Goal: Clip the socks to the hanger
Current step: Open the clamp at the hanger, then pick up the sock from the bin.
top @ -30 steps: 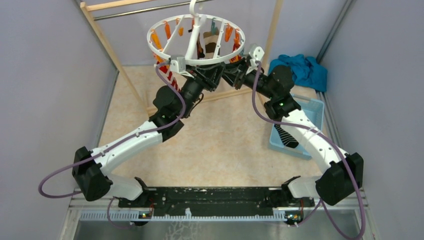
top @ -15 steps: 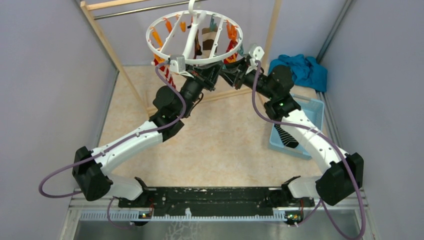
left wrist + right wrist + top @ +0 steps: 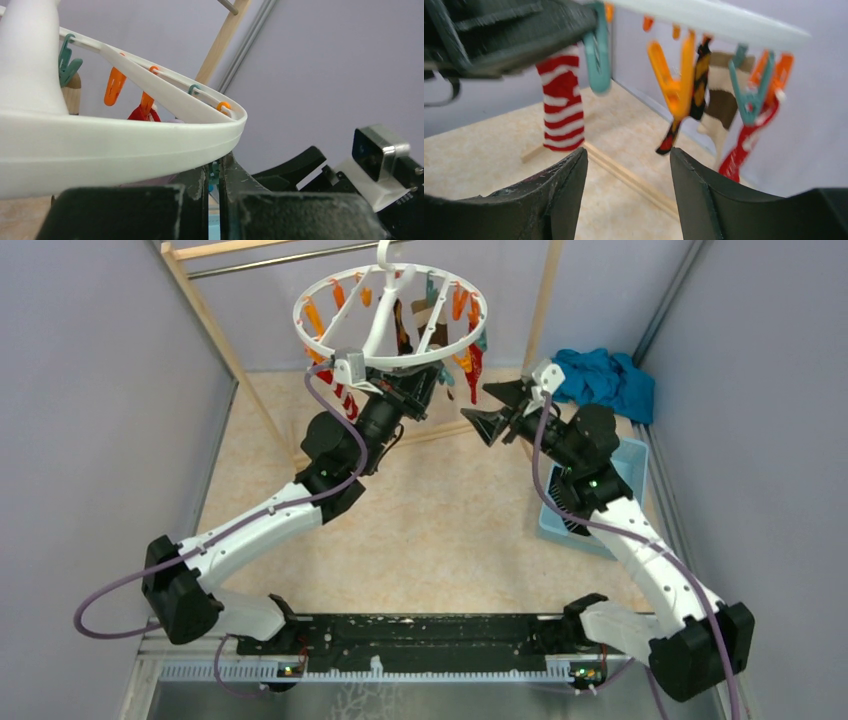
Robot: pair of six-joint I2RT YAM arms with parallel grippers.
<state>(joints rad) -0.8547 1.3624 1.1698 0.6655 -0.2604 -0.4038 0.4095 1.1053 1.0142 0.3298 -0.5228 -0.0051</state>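
Round white plastic hanger (image 3: 299, 318), upper centre: light, rigid, likely to swing; steady its rim. Left fingers (image 3: 235, 187) pinch a teal plastic clip (image 3: 599, 55); right fingers (image 3: 559, 200) spread, empty.

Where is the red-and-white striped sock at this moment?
In the right wrist view the striped sock hangs at the left of the picture, below the hanger rim, just left of a teal clip.

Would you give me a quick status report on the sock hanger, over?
Left gripper shut on teal clip at hanger rim. Right gripper open, empty, beside hanger. Red-and-white sock hangs below.
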